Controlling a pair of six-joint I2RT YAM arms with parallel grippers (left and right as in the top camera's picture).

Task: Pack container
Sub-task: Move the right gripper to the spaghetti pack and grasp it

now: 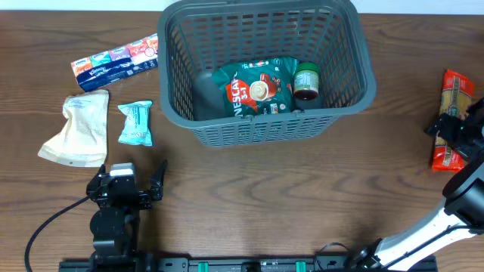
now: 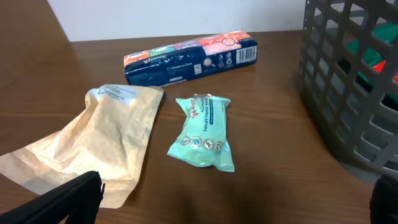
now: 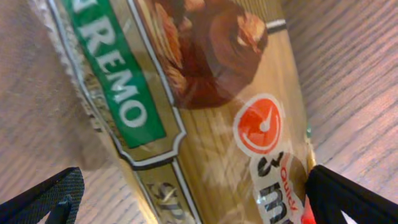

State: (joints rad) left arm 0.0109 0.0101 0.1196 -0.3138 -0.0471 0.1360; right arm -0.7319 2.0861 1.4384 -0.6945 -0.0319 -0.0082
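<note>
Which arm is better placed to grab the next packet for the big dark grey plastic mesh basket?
Right. The right gripper, open, straddles the red-and-yellow plastic spaghetti packet; the left gripper, also open, sits short of the pale green plastic wipes packet.

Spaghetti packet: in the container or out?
Out. The packet lies on the table, right of the container, with the right tool open over it.

Dark grey lattice plastic basket (image 1: 257, 130): left floor free; green coffee pouch (image 1: 257, 89) and green-lidded jar (image 1: 306, 81) fill centre and right.
</note>
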